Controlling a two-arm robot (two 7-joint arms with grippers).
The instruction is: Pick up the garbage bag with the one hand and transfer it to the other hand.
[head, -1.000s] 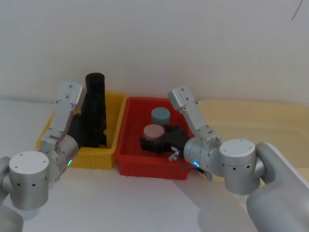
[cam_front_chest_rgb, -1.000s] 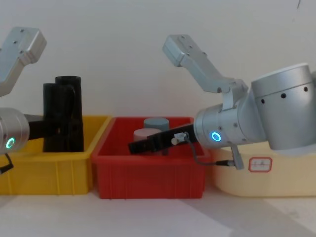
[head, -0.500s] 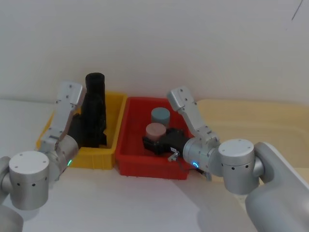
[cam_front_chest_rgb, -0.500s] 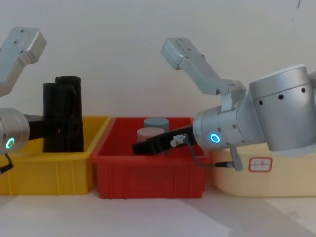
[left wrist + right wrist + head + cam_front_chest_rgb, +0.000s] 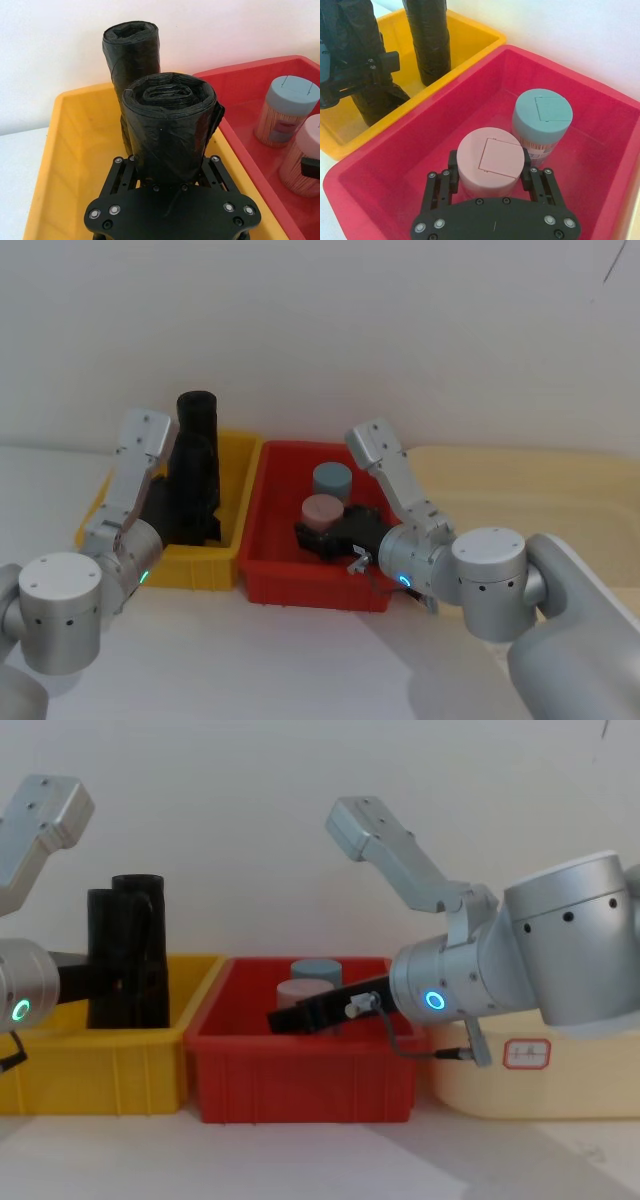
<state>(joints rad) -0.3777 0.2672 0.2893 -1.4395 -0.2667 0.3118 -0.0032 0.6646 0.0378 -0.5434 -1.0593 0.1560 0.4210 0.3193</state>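
Observation:
The garbage bag [image 5: 169, 125] is a fat black roll standing in the yellow bin [image 5: 170, 566]. My left gripper [image 5: 167, 161], on the green-lit arm, is shut on its lower part, one finger on each side. In the head view the garbage bag [image 5: 196, 485] rises in front of a slimmer second black roll [image 5: 197, 412]. My right gripper [image 5: 488, 162], on the blue-lit arm, is closed on the pink-lidded jar low in the red bin [image 5: 300, 582]. The pink-lidded jar [image 5: 491, 160] shows between its fingers. In the chest view the right gripper [image 5: 276, 1018] points left toward the garbage bag [image 5: 108, 950].
A grey-blue-lidded jar [image 5: 541, 120] stands just behind the pink one in the red bin. The two bins sit side by side, walls touching. A beige tub [image 5: 525, 1092] lies to the right of the red bin. A white wall closes the back.
My right gripper has drawn back slightly to the right inside the red bin, closer around the pink jar. The left gripper and the garbage bag have not moved.

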